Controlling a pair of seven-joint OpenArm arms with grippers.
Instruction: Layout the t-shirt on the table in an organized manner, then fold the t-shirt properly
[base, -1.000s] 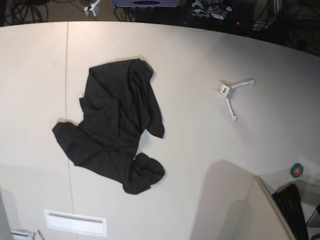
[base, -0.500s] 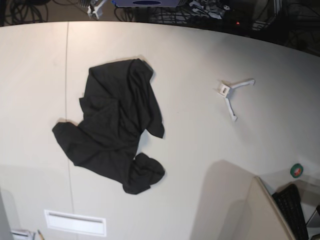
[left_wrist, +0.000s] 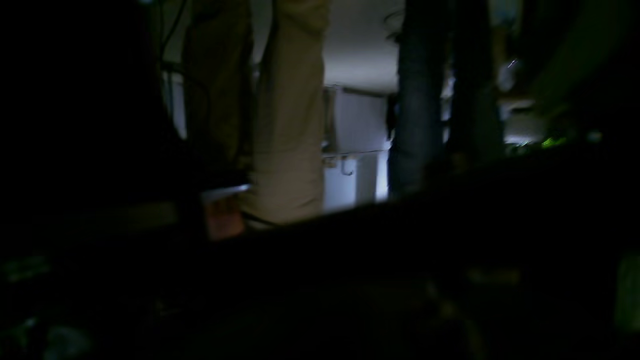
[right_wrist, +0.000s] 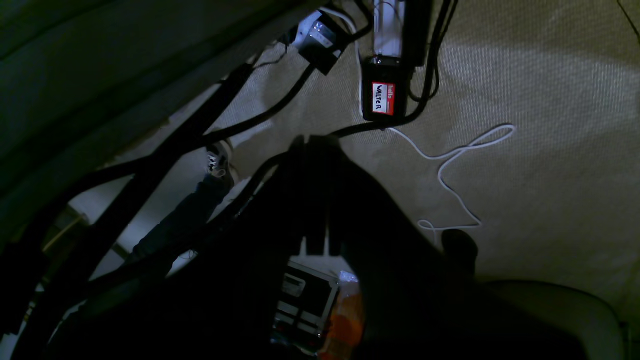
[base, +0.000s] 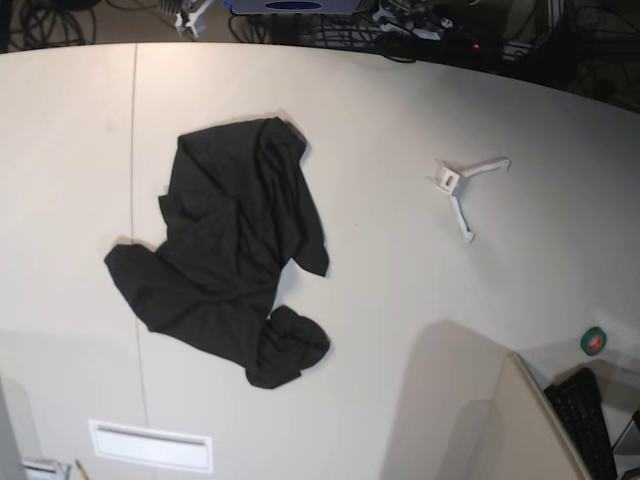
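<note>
Lying crumpled and unmoved on table (base: 400, 110), t-shirt (base: 230, 245), right tool (right_wrist: 320, 150) together, left tool state untellable.

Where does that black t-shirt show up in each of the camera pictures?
Base: the t-shirt lies crumpled left of centre on the table.
Left wrist: not in it; dark, blurred room.
Right wrist: not in it; carpet and cables.
Shared landmark: none that I can match.

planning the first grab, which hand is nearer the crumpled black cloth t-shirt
Probably right, but unsure. The black cloth t-shirt lies on the right arm's side of the off-white table. Neither hand shows above it: the right hand faces carpet, the left hand cannot be made out.
</note>
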